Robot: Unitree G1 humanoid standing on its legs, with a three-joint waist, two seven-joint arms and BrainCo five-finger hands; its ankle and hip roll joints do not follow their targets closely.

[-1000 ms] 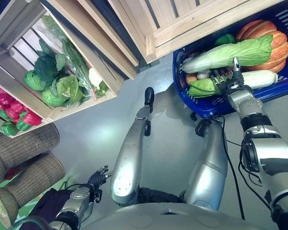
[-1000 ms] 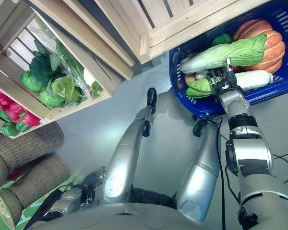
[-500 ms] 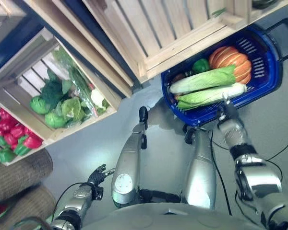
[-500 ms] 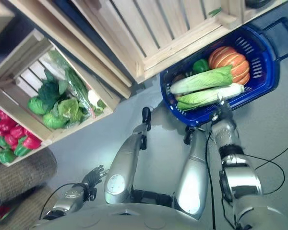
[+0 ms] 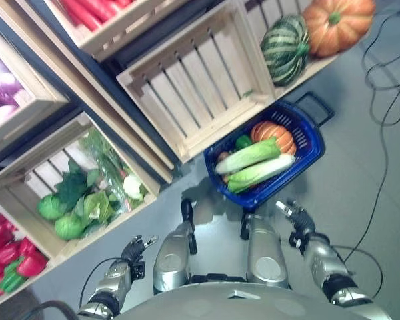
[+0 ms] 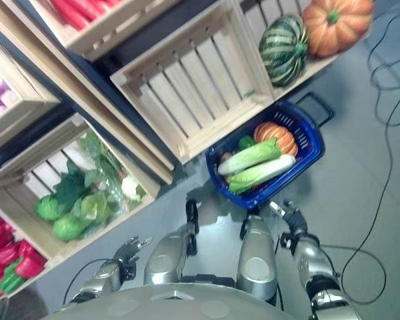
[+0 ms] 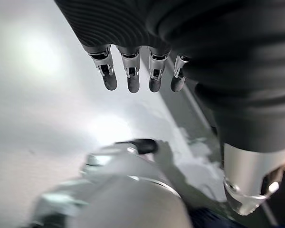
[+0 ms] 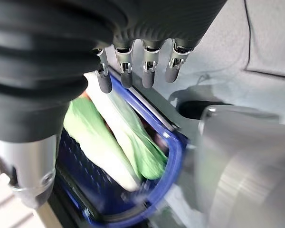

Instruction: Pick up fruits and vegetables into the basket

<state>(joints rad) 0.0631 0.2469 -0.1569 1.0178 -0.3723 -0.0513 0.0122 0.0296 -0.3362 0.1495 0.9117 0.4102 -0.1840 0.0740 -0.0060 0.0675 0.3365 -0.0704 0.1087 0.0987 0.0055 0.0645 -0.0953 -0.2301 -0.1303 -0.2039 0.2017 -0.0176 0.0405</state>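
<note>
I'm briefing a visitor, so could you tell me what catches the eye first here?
The blue basket on the floor, packed with an orange pumpkin and long leafy greens. Behind it stand wooden crates: one holds a striped green squash beside another pumpkin.

Left hand [image 5: 135, 249] low at the left side, fingers relaxed and empty, right hand [image 5: 295, 219] low at the right, fingers [image 8: 124, 72] straight, holding nothing

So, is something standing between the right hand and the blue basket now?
Nothing visible does. The right hand hangs open and empty above the grey floor, just short of the blue basket. The basket's near rim faces it, with long green vegetables and an orange pumpkin already inside.
</note>
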